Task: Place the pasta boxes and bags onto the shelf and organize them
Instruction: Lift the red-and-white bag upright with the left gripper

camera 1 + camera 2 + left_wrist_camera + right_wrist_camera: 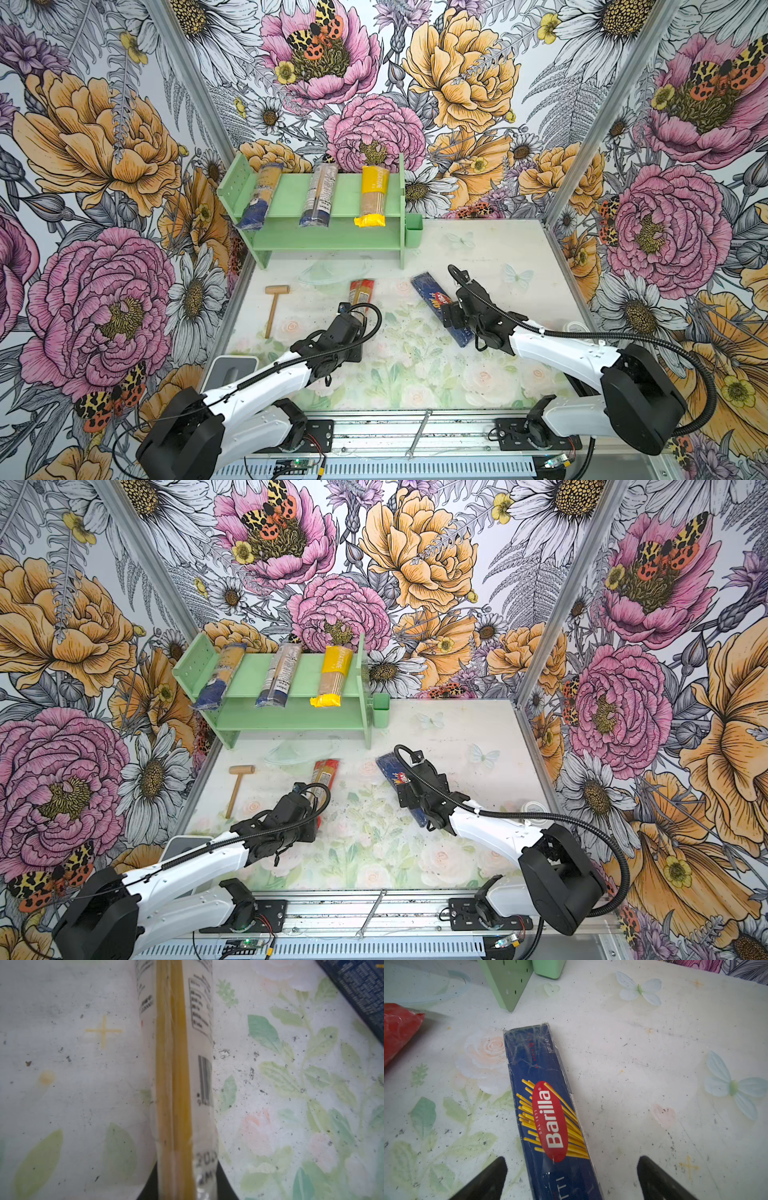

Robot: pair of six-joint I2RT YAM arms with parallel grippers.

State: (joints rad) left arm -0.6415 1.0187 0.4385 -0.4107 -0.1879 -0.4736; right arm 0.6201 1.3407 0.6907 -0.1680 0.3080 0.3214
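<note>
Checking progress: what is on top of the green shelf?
Three packs lie on the shelf: left blue-ended bag, middle blue-ended bag, yellow bag. The lower tier's rear is covered.

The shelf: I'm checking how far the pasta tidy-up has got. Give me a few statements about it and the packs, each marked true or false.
1. The shelf carries three packs on its top tier. True: a blue-ended bag, a second blue-ended bag and a yellow bag.
2. The blue box stands on the lower tier. False: it lies on the table, between the open fingers of the right gripper, which do not touch it.
3. The left gripper is shut on the red-ended bag. True.
4. The yellow bag lies on the table. False: it is on the top tier, the pack nearest the green cup.
</note>
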